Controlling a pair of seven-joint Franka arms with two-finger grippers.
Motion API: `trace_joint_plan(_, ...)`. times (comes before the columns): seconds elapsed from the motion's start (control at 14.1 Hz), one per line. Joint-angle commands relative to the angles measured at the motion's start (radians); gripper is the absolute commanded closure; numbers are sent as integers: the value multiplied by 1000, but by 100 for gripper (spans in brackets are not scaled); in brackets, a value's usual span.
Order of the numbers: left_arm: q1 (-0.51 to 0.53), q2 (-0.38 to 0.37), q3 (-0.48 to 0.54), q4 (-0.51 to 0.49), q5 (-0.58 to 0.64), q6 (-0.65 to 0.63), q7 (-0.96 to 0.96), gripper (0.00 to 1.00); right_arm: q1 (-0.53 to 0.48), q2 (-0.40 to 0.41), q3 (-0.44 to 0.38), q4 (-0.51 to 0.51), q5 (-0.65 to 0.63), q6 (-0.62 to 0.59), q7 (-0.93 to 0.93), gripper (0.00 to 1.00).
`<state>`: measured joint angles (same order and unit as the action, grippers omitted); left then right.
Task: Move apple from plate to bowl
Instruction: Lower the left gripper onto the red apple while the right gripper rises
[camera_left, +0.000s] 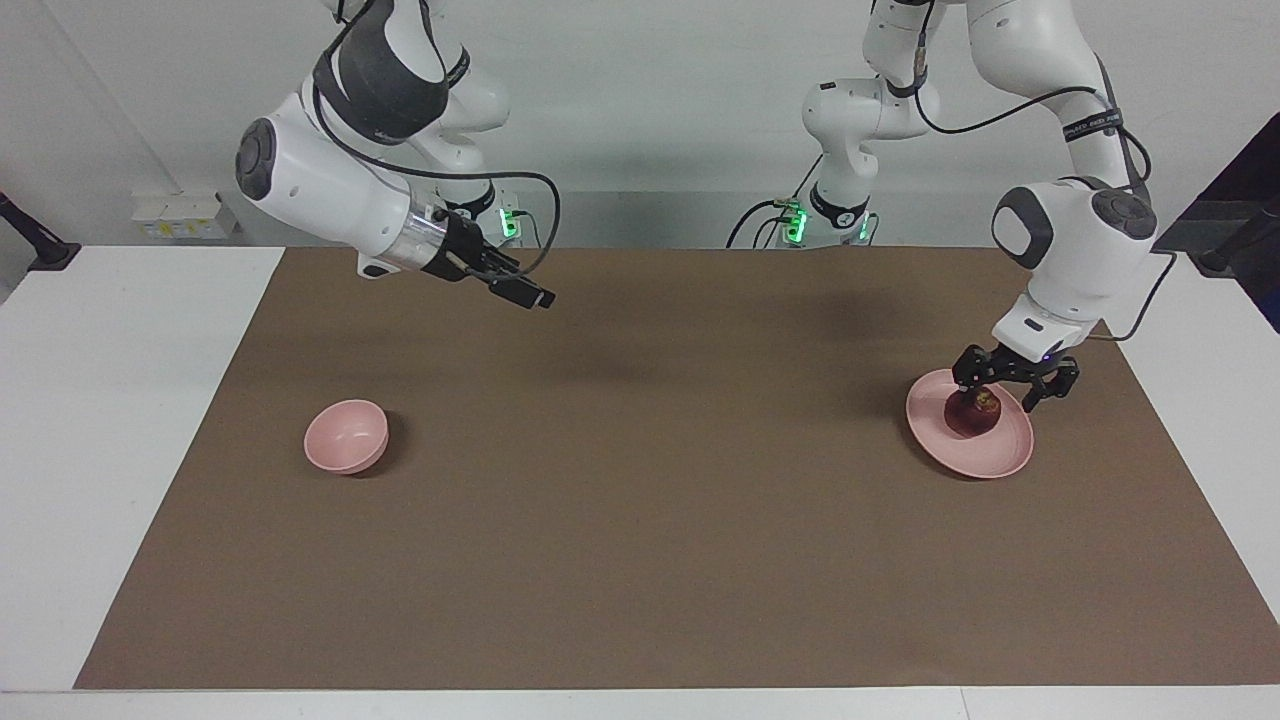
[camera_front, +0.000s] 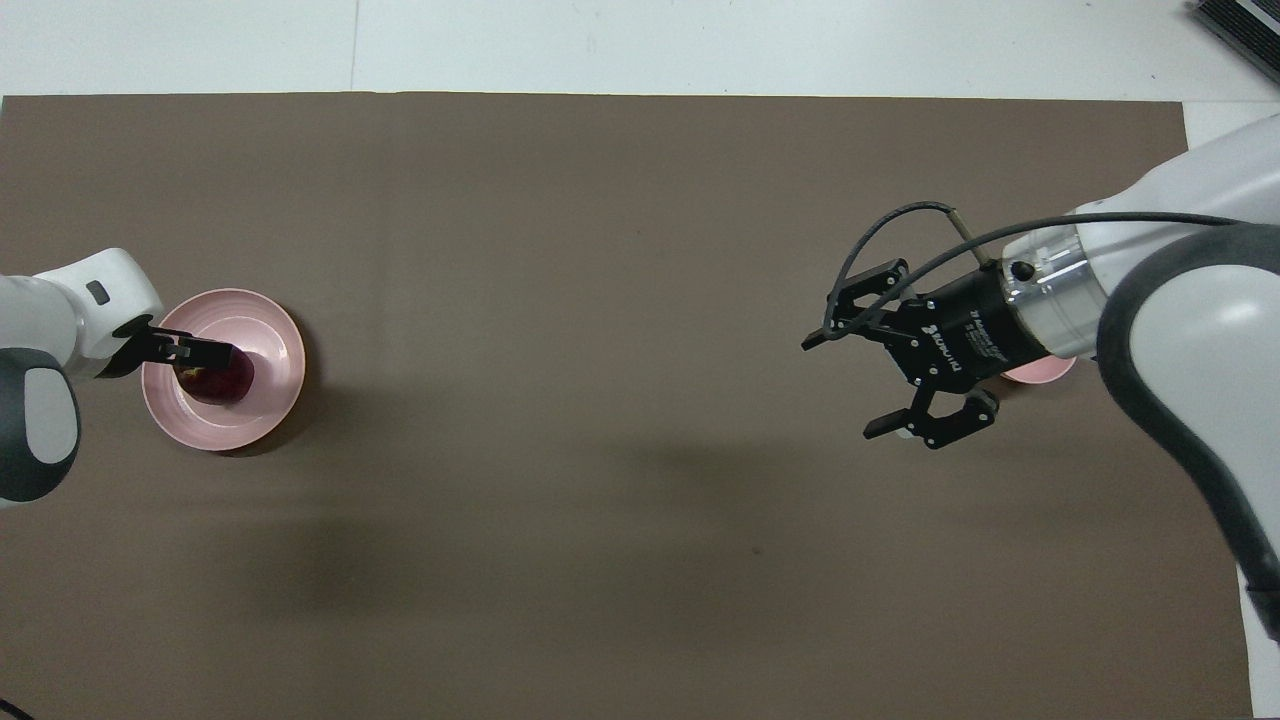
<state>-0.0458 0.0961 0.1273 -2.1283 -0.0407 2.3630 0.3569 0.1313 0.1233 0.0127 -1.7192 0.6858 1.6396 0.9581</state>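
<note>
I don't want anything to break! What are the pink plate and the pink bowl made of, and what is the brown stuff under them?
The plate and the bowl look like matte plastic, though glazed ceramic cannot be ruled out: even pale pink, smooth, with only a soft sheen. The brown sheet looks like paper or thin card: flat, dull, with straight cut edges.

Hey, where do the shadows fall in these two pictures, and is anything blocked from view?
Facing view: soft dark patches lie on the brown mat under both raised arms; the bowl casts a small shadow. Overhead view: the right pincer, open, and its arm cover most of the bowl; the left pincer, open, hides part of the apple on the plate.
</note>
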Motion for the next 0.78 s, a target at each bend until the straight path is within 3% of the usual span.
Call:
trace_joint_plan(0.0, 20, -13, -3, -39, -18, 52, 19, 0, 62, 32, 1, -32, 76, 116, 95, 0)
trace_joint_plan(0.28, 17, 27, -5, -68, -21, 129, 7, 0, 93, 90, 1, -43, 228, 221, 191, 0)
trace_joint_plan(0.57, 8, 30, -5, -84, -54, 139, -7, 0, 120, 76, 3, -89, 365, 280, 218, 0)
trace_joint_plan(0.71, 7, 33, -5, -91, -56, 131, -7, 13, 120, 50, 1, -129, 467, 264, 212, 0)
